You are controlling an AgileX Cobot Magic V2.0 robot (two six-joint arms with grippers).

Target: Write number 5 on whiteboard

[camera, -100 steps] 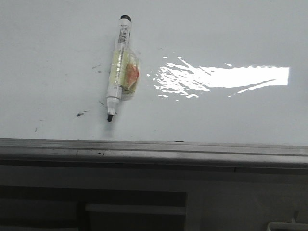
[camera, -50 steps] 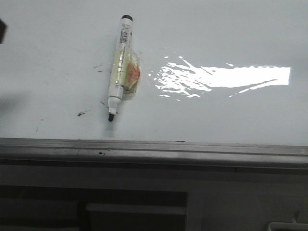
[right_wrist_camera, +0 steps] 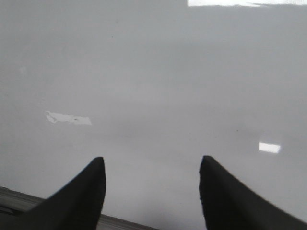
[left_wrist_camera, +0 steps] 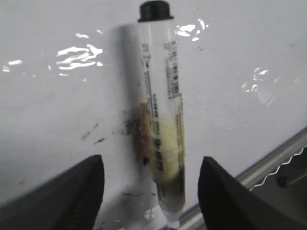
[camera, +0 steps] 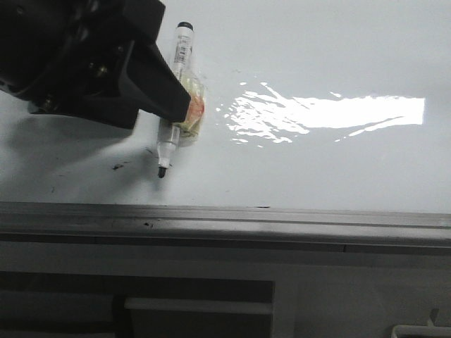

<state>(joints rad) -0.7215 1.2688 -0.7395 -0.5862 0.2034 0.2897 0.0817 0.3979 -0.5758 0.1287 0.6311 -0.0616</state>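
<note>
front view: one whiteboard (camera: 338,56), glossy, with glare and one grey rim along its near edge. one marker (camera: 172,134) flat on it, uncapped tip toward the rim, barrel partly hidden behind the one black left hand (camera: 184,107). a few dark smudges (camera: 118,167) beside the tip; no number 5 to be made out.

left wrist view: left hand (left_wrist_camera: 151,191) spread wide, two fingers (left_wrist_camera: 76,194) either side of the marker (left_wrist_camera: 160,129), not touching it; tip cut off.

right wrist view: right hand (right_wrist_camera: 151,187) open over bare board (right_wrist_camera: 153,81), gripping nothing.
</note>
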